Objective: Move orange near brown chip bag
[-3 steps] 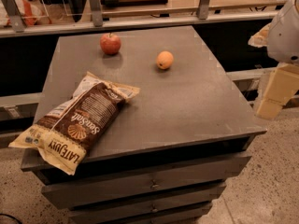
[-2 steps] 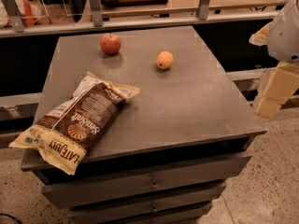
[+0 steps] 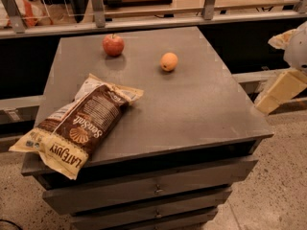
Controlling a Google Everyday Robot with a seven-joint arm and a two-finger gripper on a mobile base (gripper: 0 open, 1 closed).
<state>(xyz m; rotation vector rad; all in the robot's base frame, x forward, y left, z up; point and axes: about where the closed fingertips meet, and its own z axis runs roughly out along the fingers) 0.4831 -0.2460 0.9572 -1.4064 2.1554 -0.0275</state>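
The orange (image 3: 169,61) sits on the grey cabinet top (image 3: 192,109), towards the back and right of centre. The brown chip bag (image 3: 79,123) lies flat at the front left, its cream end hanging over the front edge. My gripper (image 3: 279,91) is a cream-coloured part at the right edge of the camera view, off the right side of the cabinet top and well clear of the orange. It holds nothing that I can see.
A red apple (image 3: 113,45) with a stem stands at the back left of the top, left of the orange. The cabinet has drawers (image 3: 153,190) in front. A rail with glass panels (image 3: 153,20) runs behind it.
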